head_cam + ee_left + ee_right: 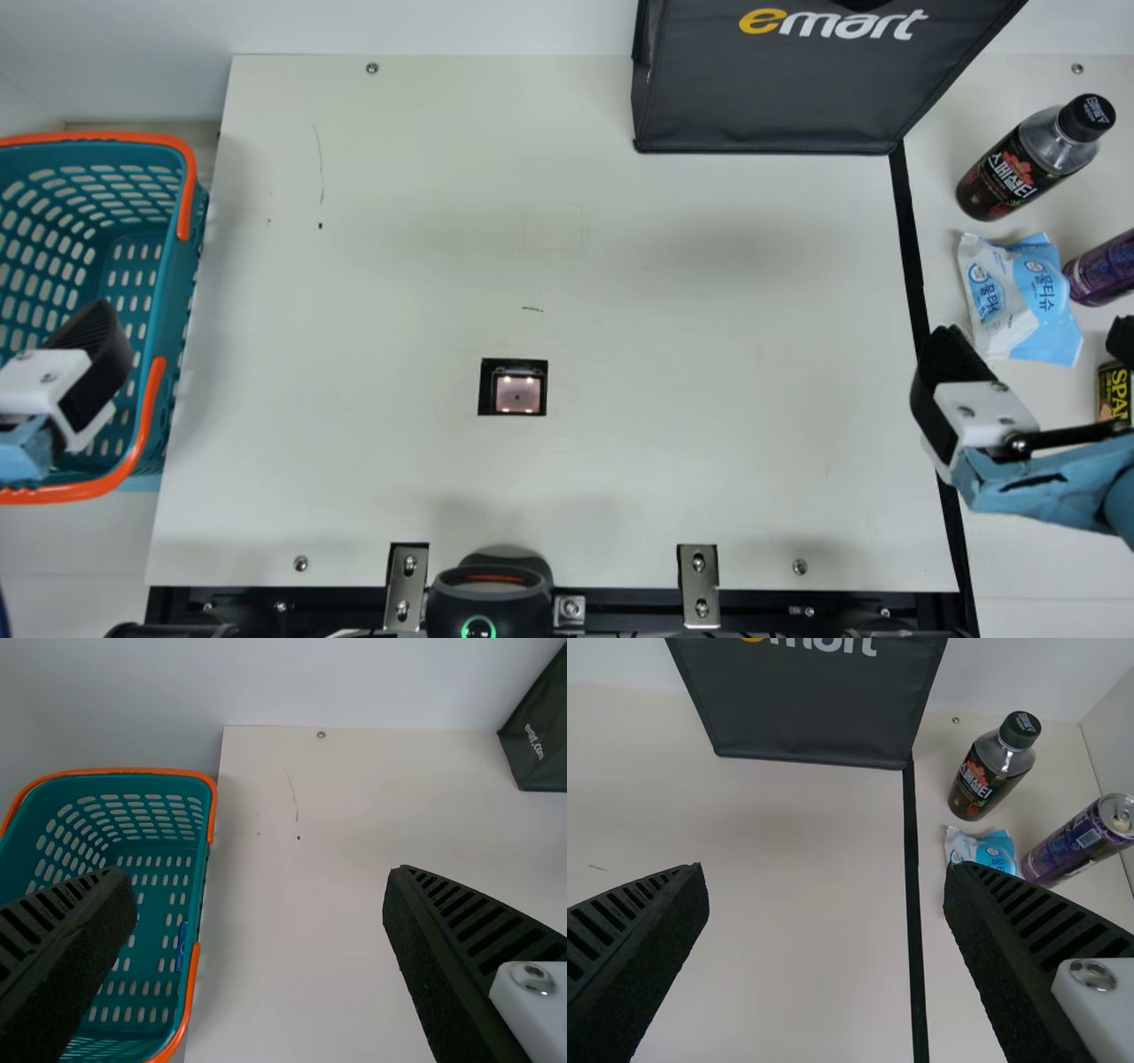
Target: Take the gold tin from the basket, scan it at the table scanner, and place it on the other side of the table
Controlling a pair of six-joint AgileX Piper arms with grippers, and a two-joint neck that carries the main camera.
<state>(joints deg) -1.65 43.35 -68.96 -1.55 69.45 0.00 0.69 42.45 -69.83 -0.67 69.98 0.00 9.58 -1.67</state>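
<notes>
Main view as dial. Gold tin (1114,390): 3 o'clock, cut by edge, yellow capitals on dark label. Left gripper (93,354) at 9, over basket (168,319), fingers apart. Right gripper (1036,332) near 3, also spread. Bag (762,97) at 1: yellow-and-white lettering. Bottle (1005,173), 2 o'clock: white script, dark label.
</notes>
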